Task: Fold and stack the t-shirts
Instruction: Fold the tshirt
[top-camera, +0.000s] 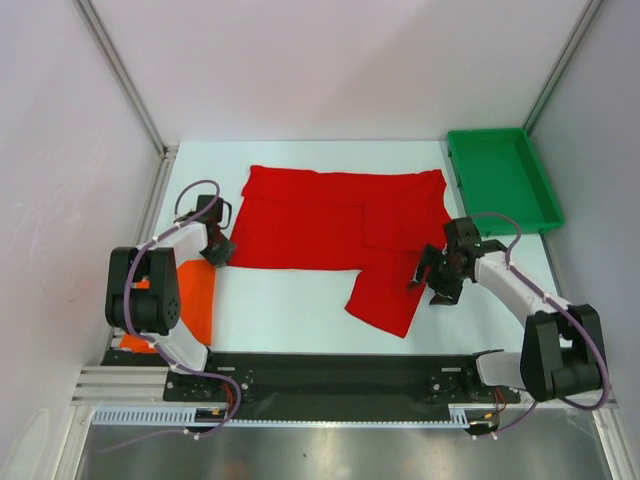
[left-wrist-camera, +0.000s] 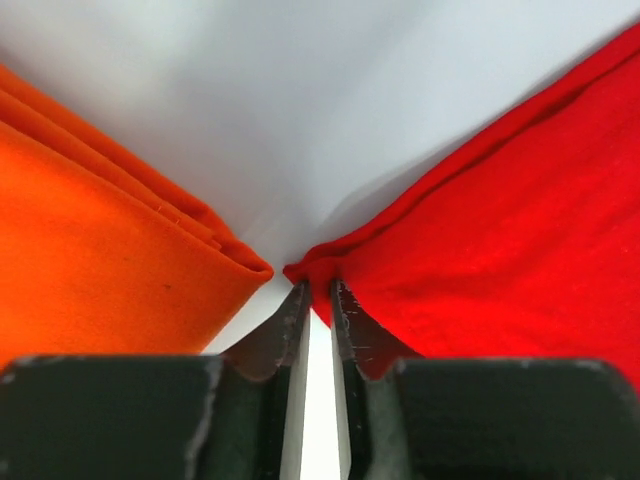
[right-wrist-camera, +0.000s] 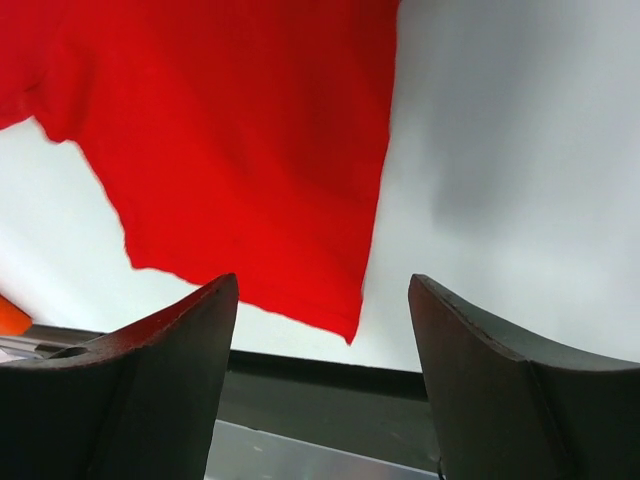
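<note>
The red t-shirt lies spread across the middle of the table, with one part folded down toward the near edge. The orange t-shirt is a folded rectangle at the near left, partly under my left arm. My left gripper is at the red shirt's near left corner. In the left wrist view its jaws are almost closed and pinch that corner, with the orange shirt just to the left. My right gripper is open and empty above the right edge of the folded-down part.
A green plastic tray stands at the far right of the table. The black base rail runs along the near edge. Frame posts and pale walls close in the left, right and back sides.
</note>
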